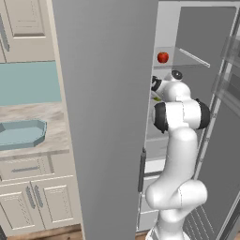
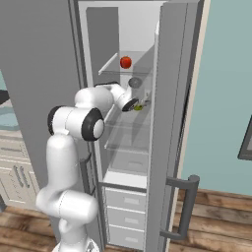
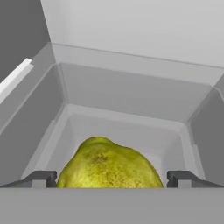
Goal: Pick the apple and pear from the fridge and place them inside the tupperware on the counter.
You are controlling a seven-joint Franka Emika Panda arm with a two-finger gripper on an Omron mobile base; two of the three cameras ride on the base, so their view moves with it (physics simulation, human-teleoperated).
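The pear (image 3: 108, 164) is right up close in the hand view, big and yellow-green, low in the middle of the frame. The two dark tips of the gripper (image 3: 112, 179) stand one on each side of it, wide apart, with the pear between them. They do not look like they are squeezing it yet, so I think the pear is not picked up. It seems to sit on a glass shelf inside the fridge (image 3: 131, 39), with the white back wall behind it.

In the right base view, the white arm reaches into the open fridge (image 2: 162, 113) in the middle of the frame. A little bit of yellow-green pear (image 2: 139, 107) shows just past the end of the arm. The apple (image 2: 126, 62) is above it, small and red, on a higher shelf near the top of the frame. In the left base view the apple (image 1: 162, 57) sits at the upper right, above the arm.

The tupperware (image 1: 21, 133) is at the left edge of the left base view, on the counter (image 1: 37, 112). It is light blue, and the part of it I can see has no fruit in it.

So the job has only just begun. Both fruits are inside the fridge. What is left, I think: close on the pear, carry it to the tupperware, then come back for the apple and do the same.
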